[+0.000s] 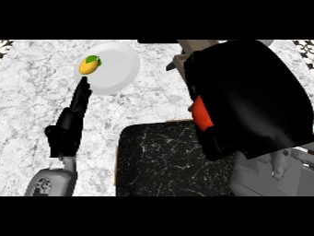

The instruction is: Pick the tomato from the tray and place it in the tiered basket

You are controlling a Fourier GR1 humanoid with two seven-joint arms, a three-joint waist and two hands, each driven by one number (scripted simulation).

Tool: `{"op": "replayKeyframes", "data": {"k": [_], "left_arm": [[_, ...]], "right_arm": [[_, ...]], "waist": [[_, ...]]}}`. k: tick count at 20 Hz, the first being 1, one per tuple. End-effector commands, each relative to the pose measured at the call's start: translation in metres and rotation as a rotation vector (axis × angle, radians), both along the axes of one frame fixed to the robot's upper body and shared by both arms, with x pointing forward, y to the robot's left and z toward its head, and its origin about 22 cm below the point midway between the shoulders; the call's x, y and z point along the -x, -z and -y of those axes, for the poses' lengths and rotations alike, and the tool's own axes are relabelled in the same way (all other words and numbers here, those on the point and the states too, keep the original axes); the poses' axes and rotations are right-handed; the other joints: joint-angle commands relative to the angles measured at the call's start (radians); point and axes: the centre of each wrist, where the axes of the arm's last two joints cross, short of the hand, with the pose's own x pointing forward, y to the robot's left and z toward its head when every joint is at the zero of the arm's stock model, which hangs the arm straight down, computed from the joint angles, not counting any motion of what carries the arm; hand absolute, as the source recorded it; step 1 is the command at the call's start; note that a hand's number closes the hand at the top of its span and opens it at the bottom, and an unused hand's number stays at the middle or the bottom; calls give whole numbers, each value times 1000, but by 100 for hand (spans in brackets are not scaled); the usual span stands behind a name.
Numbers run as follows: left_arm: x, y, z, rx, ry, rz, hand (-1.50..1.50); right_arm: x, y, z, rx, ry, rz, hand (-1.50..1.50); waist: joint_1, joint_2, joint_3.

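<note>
The red tomato (200,114) shows only as a small patch at the left edge of my right hand (247,92). That hand is raised close to the view and curled round the tomato, hiding most of it. Below it lies the black marbled tray (159,161), with nothing visible on its bare part. Parts of the tiered basket's frame (182,56) stick out from behind the right hand at the top; the remainder is hidden. My left hand (67,126) rests open at the left, fingers straight and pointing up.
A white plate (119,69) sits at the back left with a yellow fruit with a green leaf (89,64) on it, just beyond my left fingertips. The counter (23,92) is light marble.
</note>
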Motion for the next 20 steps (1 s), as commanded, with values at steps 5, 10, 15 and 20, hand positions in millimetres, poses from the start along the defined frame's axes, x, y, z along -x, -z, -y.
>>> {"op": "replayKeyframes", "data": {"k": [5,10,15,20], "left_arm": [[1,-5,-3,-10,-9,2,0],[2,3,9,10,-6,12,0],[9,9,3,2,4,10,0],[8,3,14,-9,9,28,0]], "right_arm": [[3,-102,11,-75,105,87,150],[-6,-153,22,-138,122,81,150],[-27,-181,19,-350,134,27,150],[-43,-194,4,-319,153,38,150]], "waist": [[3,-5,0],[-2,-1,0],[16,1,0],[17,8,0]]}}
